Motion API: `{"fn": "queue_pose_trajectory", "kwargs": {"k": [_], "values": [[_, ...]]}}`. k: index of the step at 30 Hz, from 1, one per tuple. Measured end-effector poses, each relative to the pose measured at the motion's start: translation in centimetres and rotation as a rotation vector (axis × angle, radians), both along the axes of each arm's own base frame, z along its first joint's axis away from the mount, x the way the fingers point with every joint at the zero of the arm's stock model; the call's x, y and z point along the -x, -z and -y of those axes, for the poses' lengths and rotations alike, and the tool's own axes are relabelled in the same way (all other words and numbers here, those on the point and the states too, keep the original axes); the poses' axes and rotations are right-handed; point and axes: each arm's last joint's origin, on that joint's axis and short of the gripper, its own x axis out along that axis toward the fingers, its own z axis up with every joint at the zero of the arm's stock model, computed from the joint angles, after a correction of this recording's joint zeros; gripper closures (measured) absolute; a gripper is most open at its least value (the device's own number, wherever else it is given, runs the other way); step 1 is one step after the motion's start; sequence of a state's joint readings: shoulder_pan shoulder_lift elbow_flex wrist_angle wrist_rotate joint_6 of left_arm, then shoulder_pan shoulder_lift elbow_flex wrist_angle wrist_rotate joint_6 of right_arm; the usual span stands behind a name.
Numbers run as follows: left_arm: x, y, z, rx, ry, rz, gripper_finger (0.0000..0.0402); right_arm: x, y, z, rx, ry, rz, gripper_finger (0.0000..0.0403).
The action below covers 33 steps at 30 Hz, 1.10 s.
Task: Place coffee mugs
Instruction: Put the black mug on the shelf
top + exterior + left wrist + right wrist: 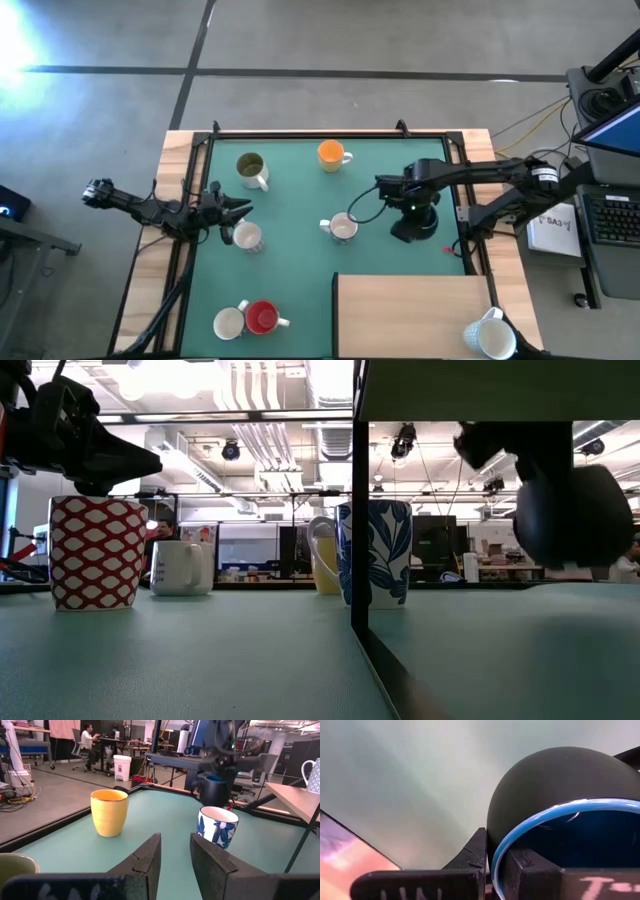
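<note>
My right gripper [411, 206] hovers right of the table's middle, shut on a dark blue mug [415, 226], which shows dark in the low view [575, 510]. My left gripper [236, 209] is open at the left side, just above and beside a red-lattice mug [96, 552] that stands on its base. It touches nothing. A blue-leaf mug [342, 229], an orange mug [332, 154] and an olive-lined mug [250, 168] stand upright on the green mat. A red mug [263, 317] and a white one [228, 322] stand near the front edge. My right gripper holds the dark blue mug by its rim [506, 845], one finger inside the mug and one outside against the wall. The fingers come from above, slanting in from the table's right. The mug is lifted clear of the mat and hangs tilted below the fingers.
A raised wooden board [410, 315] covers the near right corner, with a white mug [490, 336] on it; its edge [358, 560] stands as a dark post in the low view. A black frame [190, 150] rims the mat. Bare mat lies between the orange mug and my right gripper.
</note>
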<state>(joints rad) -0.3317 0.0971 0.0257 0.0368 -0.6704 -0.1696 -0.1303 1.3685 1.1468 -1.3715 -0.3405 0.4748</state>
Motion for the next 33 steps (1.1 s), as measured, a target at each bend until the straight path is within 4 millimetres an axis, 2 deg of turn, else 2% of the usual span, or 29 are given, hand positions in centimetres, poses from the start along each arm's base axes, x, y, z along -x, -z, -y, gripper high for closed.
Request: {"fn": "queue_pose_trajectory", "kwargs": {"k": [5,9,15,19,25,33], "values": [[0.0,0.0,0.0,0.000,0.000,0.000,0.0315,-0.3,-3.3,-0.8,0.015,-0.004,0.019,0.0389],[0.0,0.0,0.0,0.000,0.000,0.000,0.0315,-0.9,-5.9,-2.0,0.004,-0.023,0.102,0.0389],[0.0,0.0,0.0,0.000,0.000,0.000,0.0315,-1.1,-9.0,-5.1,-0.008,-0.025,0.174,0.0389],[0.0,0.0,0.0,0.000,0.000,0.000,0.0315,-0.6,-10.0,-8.1,-0.055,0.012,0.147,0.0389],[0.0,0.0,0.0,0.000,0.000,0.000,0.0315,1.2,-10.8,-12.9,-0.084,0.033,0.069,0.0390],[0.0,0.0,0.0,0.000,0.000,0.000,0.0315,4.0,-11.6,-17.1,-0.099,0.004,0.010,0.0390]]}}
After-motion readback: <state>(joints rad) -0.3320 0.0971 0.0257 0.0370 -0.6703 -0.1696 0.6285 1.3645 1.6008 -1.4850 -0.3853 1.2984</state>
